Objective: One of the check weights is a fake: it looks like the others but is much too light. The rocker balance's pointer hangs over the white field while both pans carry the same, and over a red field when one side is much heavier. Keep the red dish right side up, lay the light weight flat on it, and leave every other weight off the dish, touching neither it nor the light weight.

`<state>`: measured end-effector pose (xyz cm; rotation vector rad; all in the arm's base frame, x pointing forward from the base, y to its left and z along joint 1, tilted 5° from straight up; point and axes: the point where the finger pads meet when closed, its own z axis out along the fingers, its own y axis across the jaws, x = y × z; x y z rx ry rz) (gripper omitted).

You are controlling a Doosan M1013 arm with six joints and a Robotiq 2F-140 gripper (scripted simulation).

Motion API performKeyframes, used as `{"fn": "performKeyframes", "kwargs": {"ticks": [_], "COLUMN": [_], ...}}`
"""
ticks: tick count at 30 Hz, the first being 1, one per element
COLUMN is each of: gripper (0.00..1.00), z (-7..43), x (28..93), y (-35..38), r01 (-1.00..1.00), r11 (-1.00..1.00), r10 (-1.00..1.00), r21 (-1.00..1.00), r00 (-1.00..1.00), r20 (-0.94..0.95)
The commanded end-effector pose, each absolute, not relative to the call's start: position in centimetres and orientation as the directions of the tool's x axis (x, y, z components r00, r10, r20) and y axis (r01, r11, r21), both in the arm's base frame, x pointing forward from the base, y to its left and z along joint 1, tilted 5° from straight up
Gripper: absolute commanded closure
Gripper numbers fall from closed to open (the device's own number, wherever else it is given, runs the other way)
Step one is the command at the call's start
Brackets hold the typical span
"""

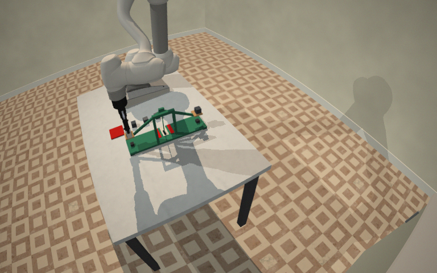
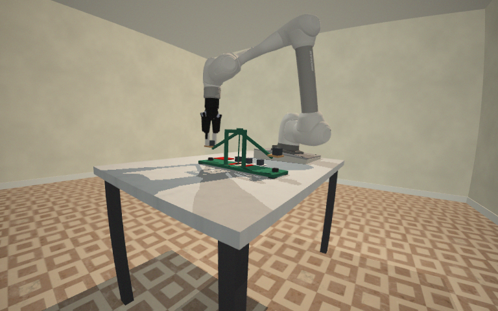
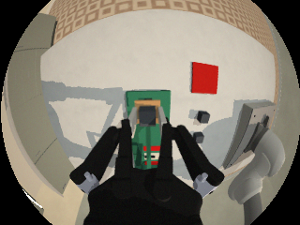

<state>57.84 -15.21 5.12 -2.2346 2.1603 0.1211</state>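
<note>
five dark weights: one (image 2: pixel 211 143) (image 3: pixel 147 115) at the gripper (image 1: pixel 128 132) (image 2: pixel 209 141) (image 3: pixel 147 112), one (image 1: pixel 197 110) (image 2: pixel 277 151) on the pan well apart from it, three (image 1: pixel 134 123) (image 2: pixel 238 159) (image 3: pixel 202 116) lower down and off to its side. two pans (image 1: pixel 197 113) (image 2: pixel 209 146) (image 3: pixel 147 102), one beneath the gripper. one red dish (image 1: pixel 116 132) (image 2: pixel 223 158) (image 3: pixel 204 78), near it. one green balance (image 1: pixel 144 144) (image 2: pixel 225 146) (image 3: pixel 163 96). two black knobs (image 1: pixel 132 144) (image 2: pixel 275 170).

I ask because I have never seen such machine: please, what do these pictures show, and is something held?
One robot arm works at a table. The first picture looks from above, the second from the side, the third from its wrist. On the table are a green balance, a red dish and loose dark blocks. Each balance pan carries one block. The gripper surrounds one but appears not to hold it.
</note>
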Motion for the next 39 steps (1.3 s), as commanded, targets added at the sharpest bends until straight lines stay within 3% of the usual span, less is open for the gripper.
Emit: {"fn": "performKeyframes", "kwargs": {"ticks": [1,30,31,39], "gripper": [0.65,0.65,0.76,0.76], "z": [5.13,5.13,5.13,5.13], "x": [57.84,57.84,57.84,57.84], "y": [-15.21,-15.21,-15.21,-15.21], "r01": [-0.999,-0.999,-0.999,-0.999], "r11": [-0.035,-0.035,-0.035,-0.035], "r10": [-0.996,-0.996,-0.996,-0.996], "r21": [0.032,0.032,0.032,0.032], "r00": [0.033,0.033,0.033,0.033], "r20": [-0.078,-0.078,-0.078,-0.078]}}
